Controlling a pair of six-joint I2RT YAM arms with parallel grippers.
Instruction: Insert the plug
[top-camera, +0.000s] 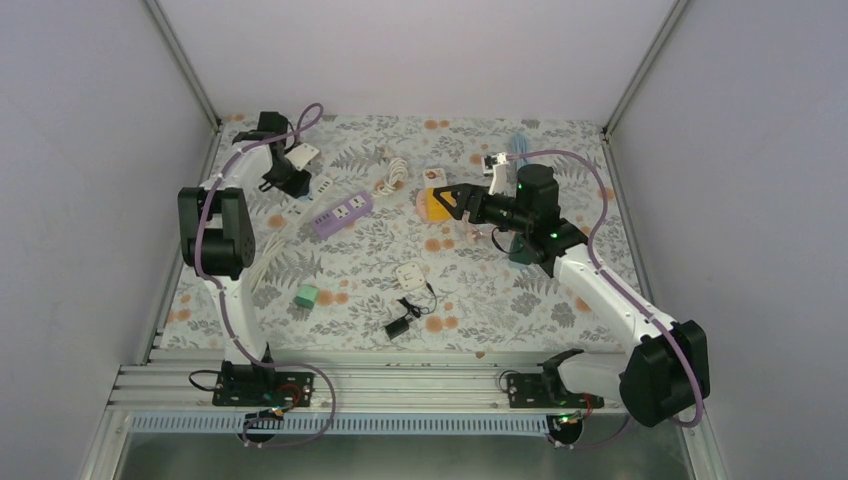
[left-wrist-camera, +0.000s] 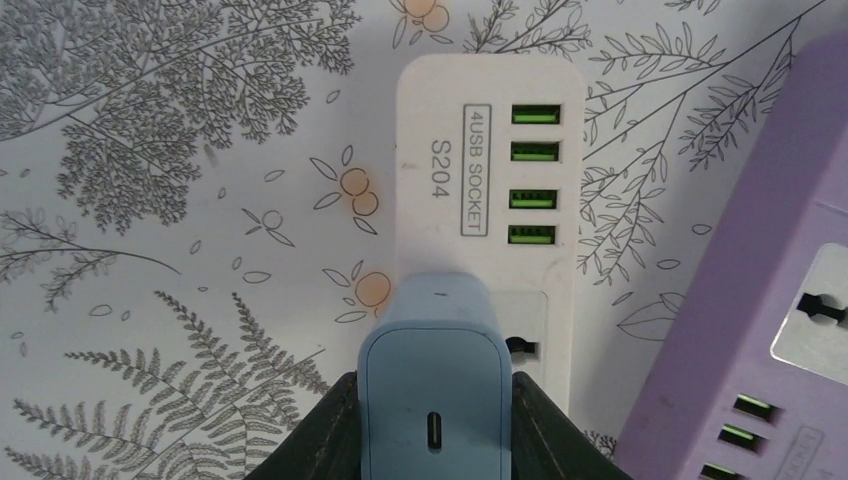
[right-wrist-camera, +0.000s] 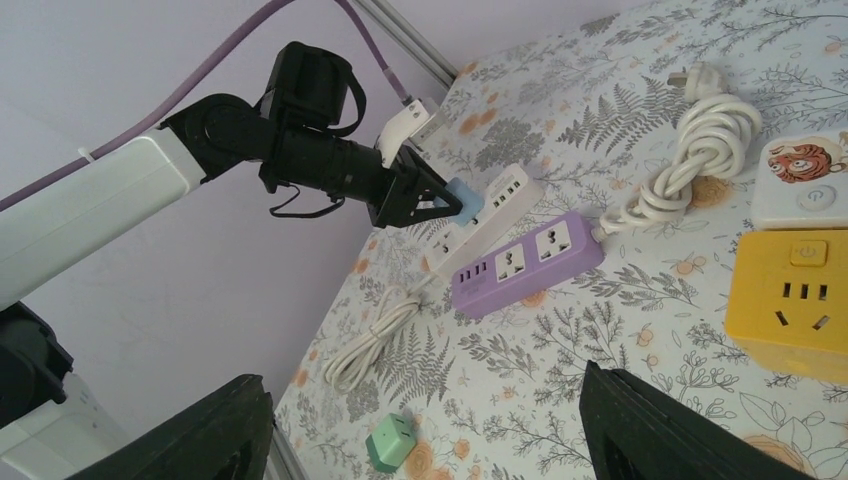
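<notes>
left gripper (left-wrist-camera: 434, 385) holds plug (left-wrist-camera: 434, 325) over white strip (left-wrist-camera: 440, 150).

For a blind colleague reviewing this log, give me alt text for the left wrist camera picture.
The left gripper holds a pale blue plug over the socket end of a white power strip marked 4USB SOCKET, with four green USB ports. A purple power strip lies at the right, on a floral cloth.
</notes>
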